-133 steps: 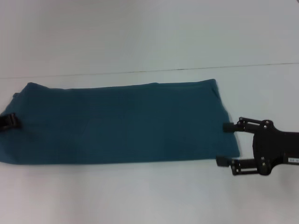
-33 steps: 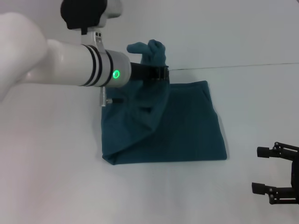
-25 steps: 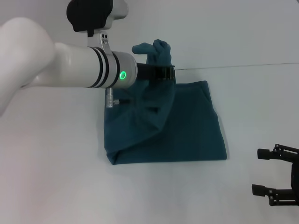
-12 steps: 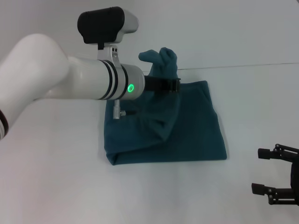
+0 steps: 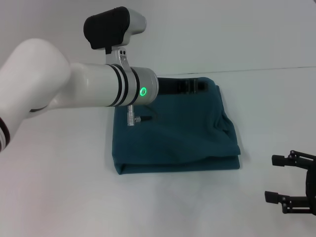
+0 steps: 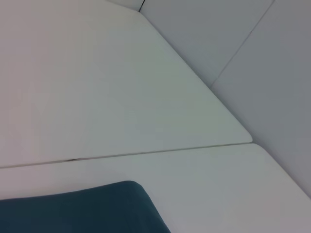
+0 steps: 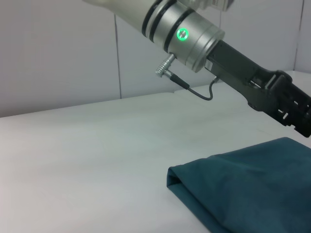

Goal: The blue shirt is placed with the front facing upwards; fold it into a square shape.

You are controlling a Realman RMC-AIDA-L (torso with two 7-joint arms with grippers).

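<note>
Soft, even light is falling from overhead, leaving the white table (image 5: 59, 197) bright and nearly featureless. The shirt (image 5: 173, 138) is casting only a faint grey shadow along its near edge, and the left arm (image 5: 74, 89) is throwing a dim one beneath itself. Its white shell is showing a mild sheen and a glowing green lamp. The head view is looking slightly hazy. In the right wrist view, the nearest cloth is blurring a little.
</note>
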